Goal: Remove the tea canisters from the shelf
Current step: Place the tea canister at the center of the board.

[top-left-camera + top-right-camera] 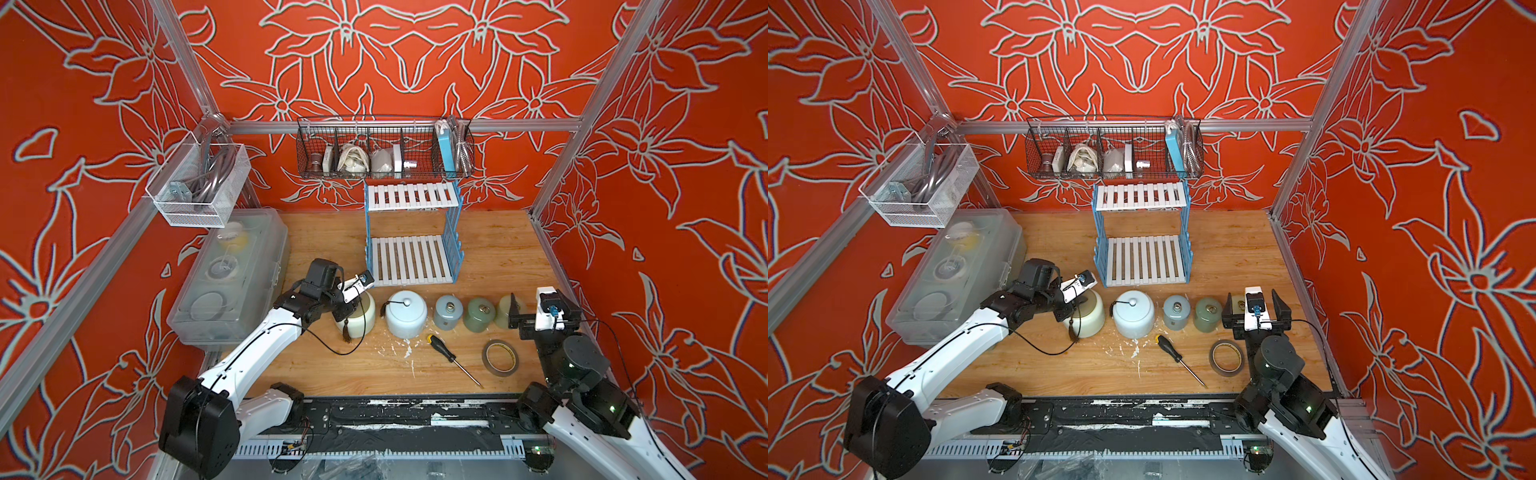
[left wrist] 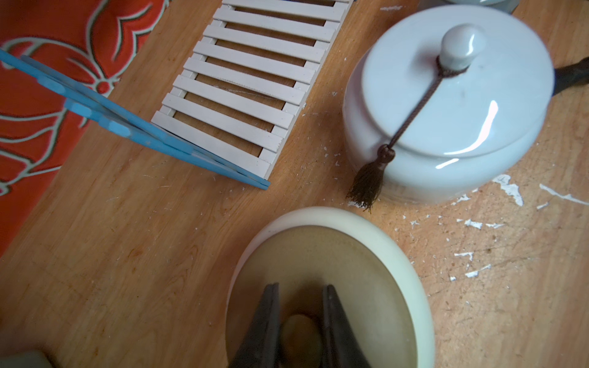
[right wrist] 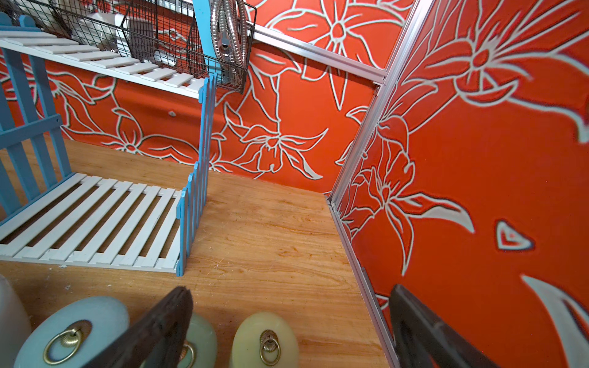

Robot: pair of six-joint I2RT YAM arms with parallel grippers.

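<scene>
Left arm [image 1: 257, 349] stretched from the near-left base toward the middle, wrist tipped down, left gripper [image 2: 299, 321] pinched tight on the lid knob of the cream canister [image 2: 411, 280], right arm [image 1: 582, 374] folded low at near right, right gripper [image 3: 291, 296] spread wide, gripping nothing

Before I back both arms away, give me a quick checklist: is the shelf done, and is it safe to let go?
1. Shelf cleared: ok, both slatted boards hold nothing.
2. Five canisters upright in a row on the table: ok. They are the cream canister, pale blue-white canister, grey-blue canister, sage green canister and yellow-green canister.
3. Cream canister fully seated on the table: cannot tell, the left arm hides part of it.
4. Left gripper released: not ok, it is shut on the cream canister's lid knob.
5. Right gripper free: ok, it is open over the yellow-green canister and holds nothing.
</scene>
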